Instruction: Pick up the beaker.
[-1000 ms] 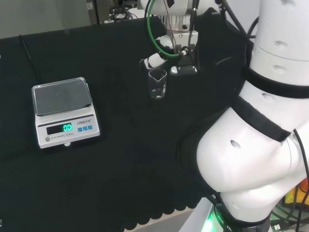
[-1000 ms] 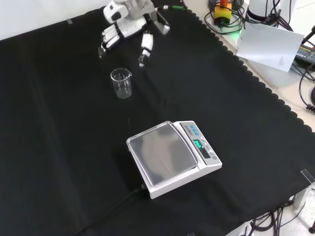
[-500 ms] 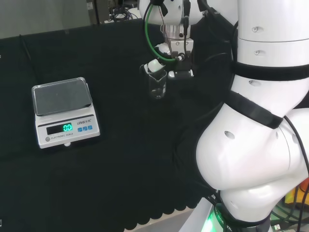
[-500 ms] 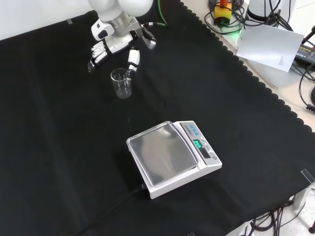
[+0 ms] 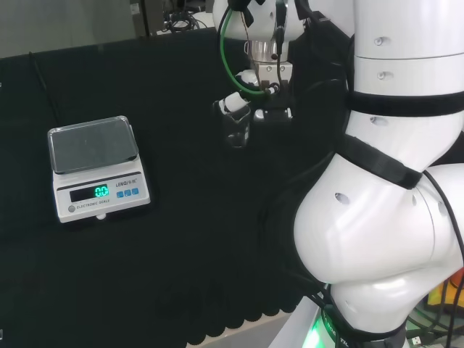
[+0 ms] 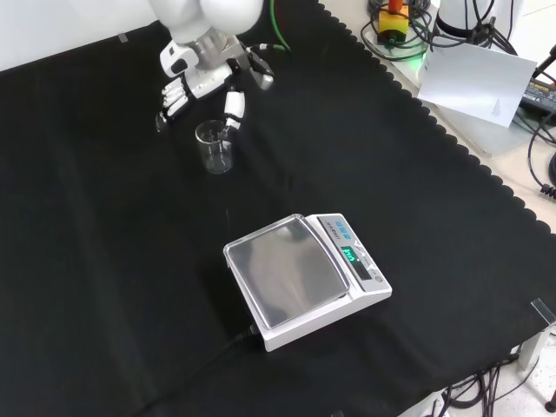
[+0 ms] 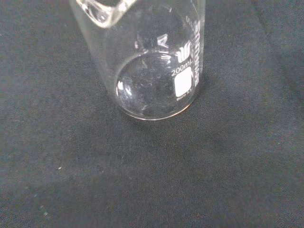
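A clear, empty glass beaker stands upright on the black cloth, above and left of the scale in the front view. The hand hangs just behind and over it, open. In that view its thumb reaches down beside the rim's right side, and its fingers hang to the left of the beaker. In the head view the beaker sits directly under the hand. The wrist view looks down into the beaker, with its white print facing the camera.
A white electronic scale with a lit display stands in front of the beaker in the front view, and at the left in the head view. The arm's white links rise at the right. The cloth's scalloped edge runs along the right.
The hand has come down and closer until its thumb and fingers straddle the beaker's rim. Most of that move happened in the first half second. The beaker has stayed in place.
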Available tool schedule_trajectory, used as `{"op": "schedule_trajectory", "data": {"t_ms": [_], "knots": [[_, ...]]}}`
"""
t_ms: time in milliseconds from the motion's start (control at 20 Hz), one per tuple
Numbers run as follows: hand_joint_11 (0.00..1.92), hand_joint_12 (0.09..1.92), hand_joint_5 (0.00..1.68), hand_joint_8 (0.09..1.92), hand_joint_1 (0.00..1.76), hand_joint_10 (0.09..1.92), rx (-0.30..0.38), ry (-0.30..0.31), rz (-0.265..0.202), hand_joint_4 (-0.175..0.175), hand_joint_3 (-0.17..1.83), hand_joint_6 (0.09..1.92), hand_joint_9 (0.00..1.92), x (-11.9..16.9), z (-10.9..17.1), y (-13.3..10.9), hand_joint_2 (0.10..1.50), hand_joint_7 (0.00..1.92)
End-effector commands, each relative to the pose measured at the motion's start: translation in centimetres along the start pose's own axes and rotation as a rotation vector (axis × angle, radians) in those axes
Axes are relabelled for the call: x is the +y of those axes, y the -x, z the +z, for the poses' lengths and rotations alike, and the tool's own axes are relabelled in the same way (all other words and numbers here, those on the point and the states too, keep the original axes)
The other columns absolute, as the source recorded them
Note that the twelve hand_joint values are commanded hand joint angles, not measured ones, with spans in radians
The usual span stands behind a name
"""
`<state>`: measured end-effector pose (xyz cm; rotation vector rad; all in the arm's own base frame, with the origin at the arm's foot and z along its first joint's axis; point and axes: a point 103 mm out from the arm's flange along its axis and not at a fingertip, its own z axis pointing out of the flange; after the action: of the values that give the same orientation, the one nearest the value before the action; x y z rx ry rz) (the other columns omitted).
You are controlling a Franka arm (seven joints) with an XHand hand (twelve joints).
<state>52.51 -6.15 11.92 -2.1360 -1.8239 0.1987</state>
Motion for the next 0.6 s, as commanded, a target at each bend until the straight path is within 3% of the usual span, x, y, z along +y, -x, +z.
{"op": "schedule_trajectory", "data": {"t_ms": [50,400,550,600], "knots": [[0.00,1.23,0.13,0.62,0.40,0.81,0.008,-0.024,0.010,0.001,0.24,0.09,0.10,2.1,2.1,-0.2,0.73,0.00],[0.00,1.24,0.14,0.62,0.41,0.82,0.009,-0.054,0.024,-0.001,0.23,0.09,0.11,2.7,3.4,0.0,0.74,0.01],[0.01,1.44,0.20,0.66,0.48,0.82,0.005,-0.042,0.018,-0.001,0.23,0.09,0.23,2.7,3.3,-0.1,0.75,0.06],[0.09,1.47,0.24,0.69,0.52,0.82,0.001,-0.038,0.015,0.001,0.23,0.09,0.32,2.6,3.2,-0.1,0.75,0.10]]}}
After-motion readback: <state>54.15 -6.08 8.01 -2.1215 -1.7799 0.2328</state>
